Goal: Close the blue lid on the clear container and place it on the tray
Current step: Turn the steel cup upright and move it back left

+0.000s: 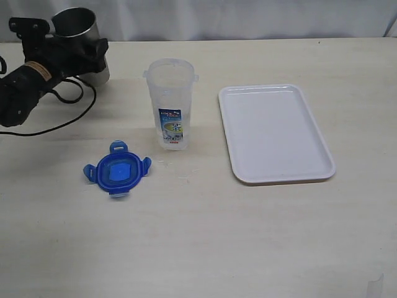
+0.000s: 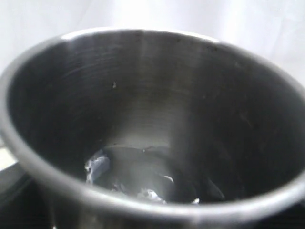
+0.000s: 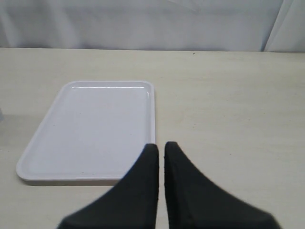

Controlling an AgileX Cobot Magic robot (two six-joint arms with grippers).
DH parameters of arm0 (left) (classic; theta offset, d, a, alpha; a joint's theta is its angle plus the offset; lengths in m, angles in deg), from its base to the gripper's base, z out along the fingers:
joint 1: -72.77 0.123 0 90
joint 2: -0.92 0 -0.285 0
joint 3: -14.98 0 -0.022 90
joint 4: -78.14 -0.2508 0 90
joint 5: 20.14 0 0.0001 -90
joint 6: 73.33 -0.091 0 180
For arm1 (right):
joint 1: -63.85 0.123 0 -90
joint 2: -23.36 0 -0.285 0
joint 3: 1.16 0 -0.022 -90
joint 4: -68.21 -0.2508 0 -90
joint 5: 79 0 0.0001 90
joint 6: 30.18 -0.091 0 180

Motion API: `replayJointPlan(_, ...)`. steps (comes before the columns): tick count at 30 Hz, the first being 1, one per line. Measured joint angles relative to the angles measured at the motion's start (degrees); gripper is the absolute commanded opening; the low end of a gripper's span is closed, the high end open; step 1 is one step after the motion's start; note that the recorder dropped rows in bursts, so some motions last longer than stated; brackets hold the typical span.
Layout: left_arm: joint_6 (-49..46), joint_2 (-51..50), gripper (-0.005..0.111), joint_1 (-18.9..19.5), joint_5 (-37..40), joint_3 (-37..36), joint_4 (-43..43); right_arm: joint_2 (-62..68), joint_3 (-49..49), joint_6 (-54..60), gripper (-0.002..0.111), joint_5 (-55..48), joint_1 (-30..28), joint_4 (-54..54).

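The clear container (image 1: 170, 102) stands upright with its mouth open. It is a tall, narrow tumbler with a blue-white label low on the side facing the exterior view. The blue lid (image 1: 116, 172) lies flat near the container's base, to its front-left, with four flaps splayed outward. The white tray (image 1: 276, 133), rectangular with rounded corners and a raised rim, lies flat to the container's right, apart from it.

A pale beige table (image 1: 198, 248) fills the scene, evenly lit, with only soft shadows. Well ahead of the right gripper (image 3: 161, 146), along the table's far edge, hangs a white curtain (image 3: 143, 24) (loosely folded, reaching down to the tabletop).
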Motion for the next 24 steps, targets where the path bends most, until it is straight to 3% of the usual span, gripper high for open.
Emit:
replayJointPlan(10,0.23,-1.73,0.000,0.54,9.38,3.52,-0.78,0.00,0.00,0.00,0.005,0.00,0.00,0.00)
replayJointPlan(21,-1.71,-4.15,0.000,0.54,4.50,4.05,-2.97,0.00,0.00,0.00,0.005,0.00,0.00,0.00)
replayJointPlan(22,-1.85,-4.24,0.002,0.54,4.46,4.05,-2.97,0.00,0.00,0.00,0.005,0.00,0.00,0.00)
replayJointPlan(24,-1.98,-4.24,0.018,0.54,4.36,4.05,-2.61,0.00,0.00,0.00,0.005,0.00,0.00,0.00)
